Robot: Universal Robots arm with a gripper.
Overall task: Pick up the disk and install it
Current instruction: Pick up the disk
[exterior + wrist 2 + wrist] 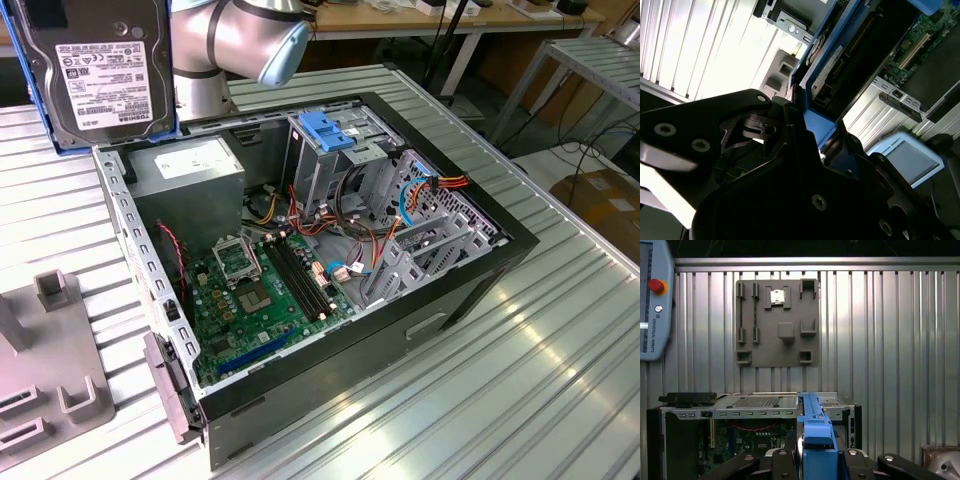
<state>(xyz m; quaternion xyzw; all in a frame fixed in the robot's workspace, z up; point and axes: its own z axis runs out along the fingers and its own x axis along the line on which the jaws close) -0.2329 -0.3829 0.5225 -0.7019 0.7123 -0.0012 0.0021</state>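
The disk (95, 70) hangs in the air at the exterior view's upper left, above the back corner of the open computer case (470, 290). Its white label faces the camera and blue rails frame its sides. In the first wrist view the disk (812, 430) stands edge-on, blue rail uppermost, with my gripper (812, 462) shut on it from both sides. The second wrist view has the disk (837, 65) reaching out from the black gripper (807, 127) over the case.
Inside the case are the green motherboard (260, 290), a grey power-supply box (190, 170) and a metal drive cage with a blue latch (330, 130). A grey fixture plate (50, 370) lies on the ribbed metal table. A teach pendant (652, 300) rests beside it.
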